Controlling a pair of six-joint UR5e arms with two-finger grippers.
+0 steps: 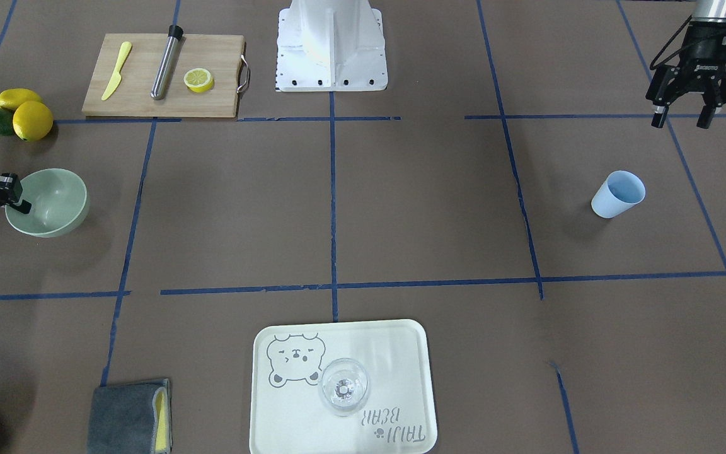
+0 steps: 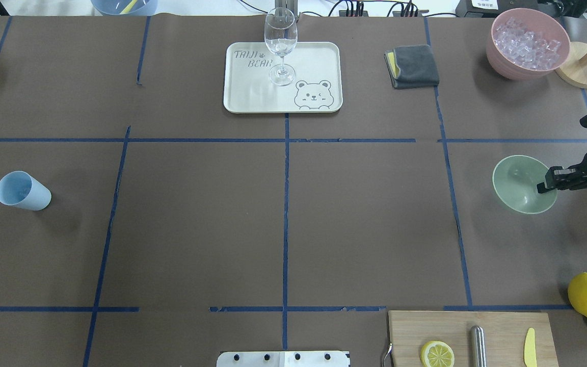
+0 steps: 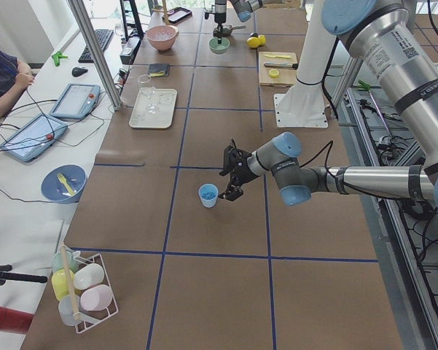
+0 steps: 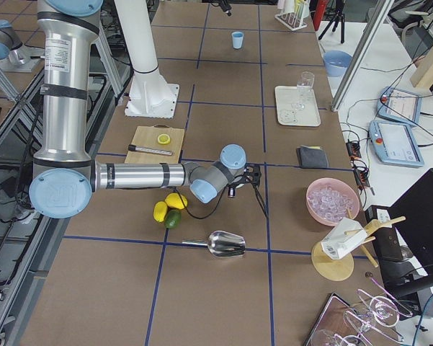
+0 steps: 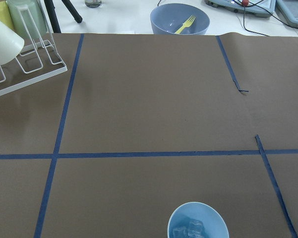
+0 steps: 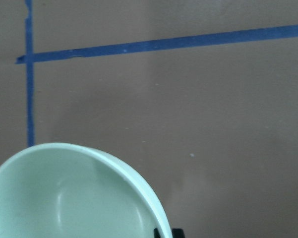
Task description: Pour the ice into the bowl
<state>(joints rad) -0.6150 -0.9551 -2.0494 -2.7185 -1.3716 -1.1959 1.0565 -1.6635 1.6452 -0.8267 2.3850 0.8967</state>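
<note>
The pale mint-green bowl (image 1: 51, 202) is held just above the brown table, at the right in the overhead view (image 2: 517, 183). My right gripper (image 1: 17, 200) is shut on the bowl's rim, one finger inside and one outside; the rim fills the right wrist view (image 6: 64, 198). A few clear ice cubes (image 5: 191, 229) lie in the light blue cup (image 1: 618, 194), which stands on the opposite side of the table (image 2: 21, 191). My left gripper (image 1: 681, 118) is open and empty, hovering beside and above the cup, apart from it.
A pink container (image 2: 528, 41) full of ice stands at the back right. A cream tray (image 1: 388, 353) carries a clear wine glass (image 1: 344, 386). A grey cloth (image 1: 126, 416), a cutting board (image 1: 142, 94) with a lemon half, and lemons (image 1: 32, 120) lie nearby.
</note>
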